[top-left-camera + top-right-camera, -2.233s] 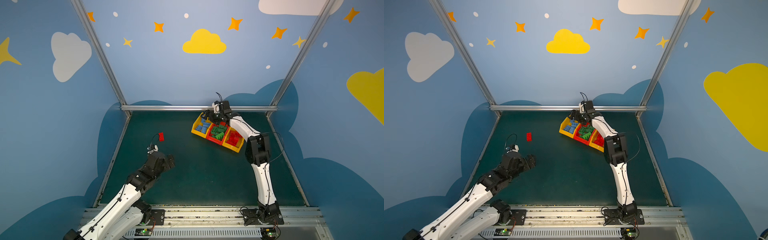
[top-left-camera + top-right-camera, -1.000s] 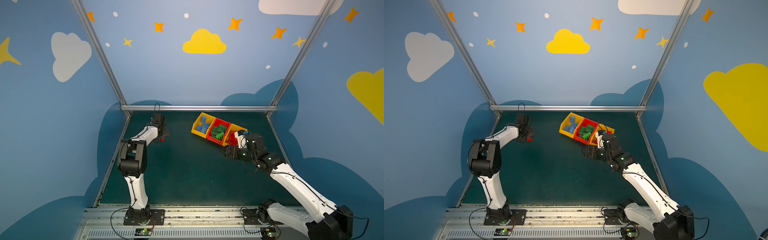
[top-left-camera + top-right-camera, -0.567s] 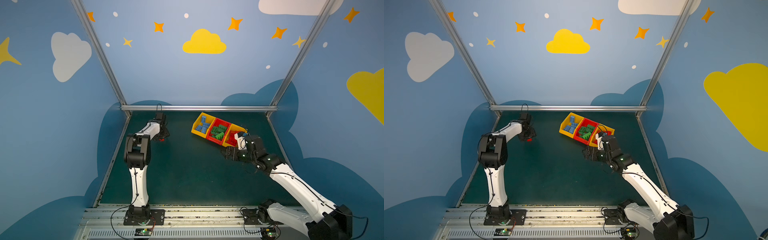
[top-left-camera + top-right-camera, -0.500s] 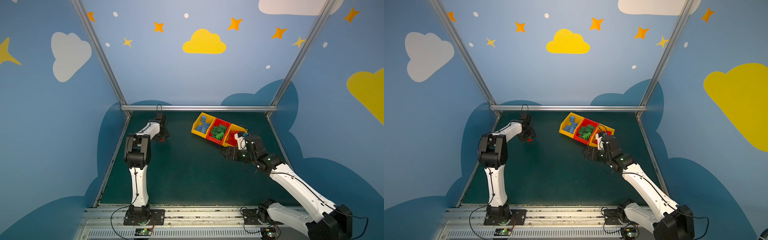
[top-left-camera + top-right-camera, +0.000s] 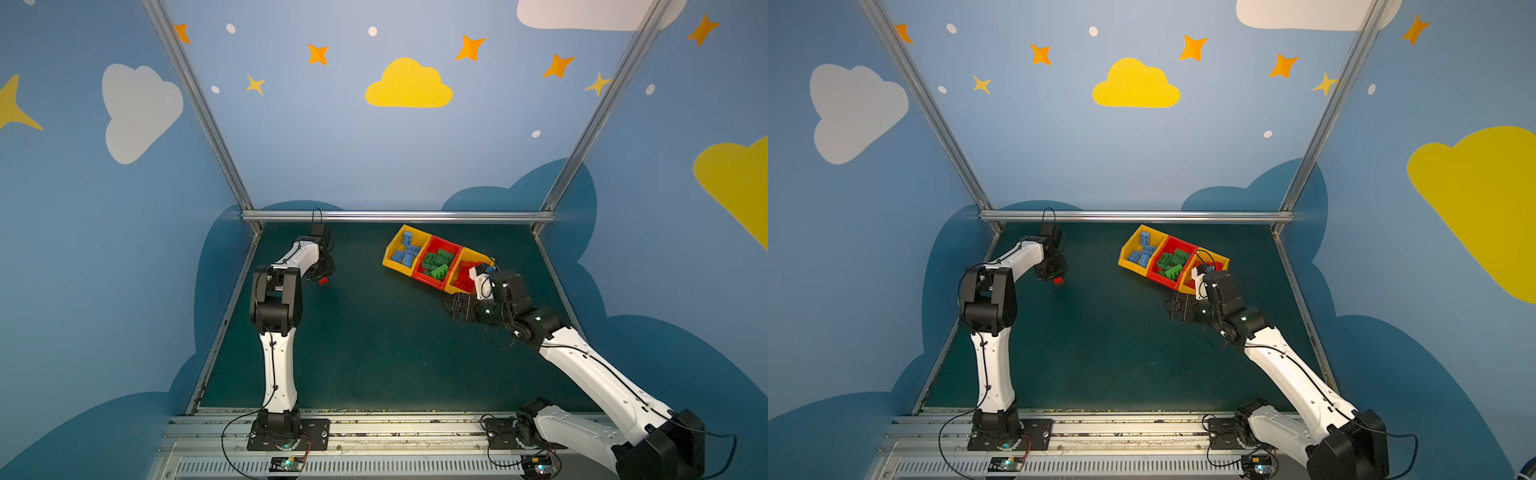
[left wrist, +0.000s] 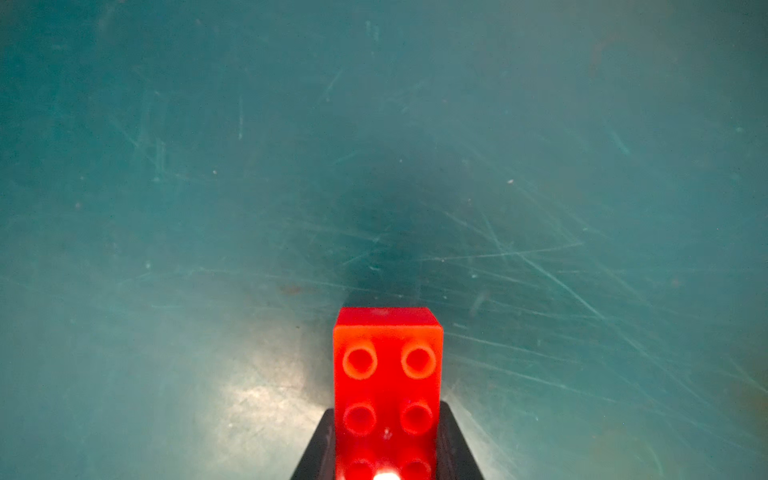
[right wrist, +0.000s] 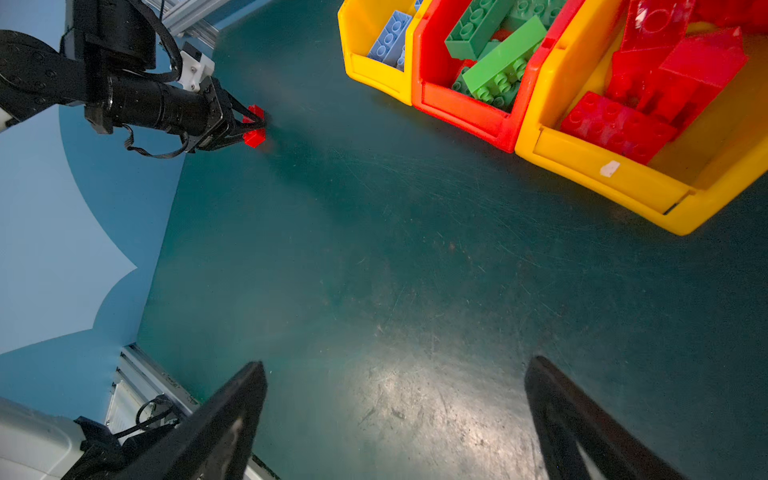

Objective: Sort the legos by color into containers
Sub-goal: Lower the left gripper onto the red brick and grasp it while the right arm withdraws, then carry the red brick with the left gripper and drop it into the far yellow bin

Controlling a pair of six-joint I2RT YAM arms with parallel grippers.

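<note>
A short red lego [image 6: 386,374] sits at the back left of the dark green table, pinched between the black fingers [image 6: 451,432] of my left gripper [image 5: 323,277], which is shut on it. The same lego [image 7: 254,126] shows in the right wrist view and in both top views [image 5: 1058,280]. The three joined containers [image 5: 390,249] stand at the back right: blue legos [image 5: 405,253] in a yellow one, green legos [image 5: 436,262] in the red one, red legos [image 7: 615,124] in the other yellow one. My right gripper [image 7: 395,365] hangs open and empty over the table just in front of them.
A metal rail [image 5: 395,216] runs along the table's far edge, with slanted frame posts and blue walls on both sides. The arms' base rail [image 5: 374,428] borders the near edge.
My left arm reached to the red lego at the back left and its jaws shut on it. My right arm drew back from the containers and has since stayed still, jaws open.
</note>
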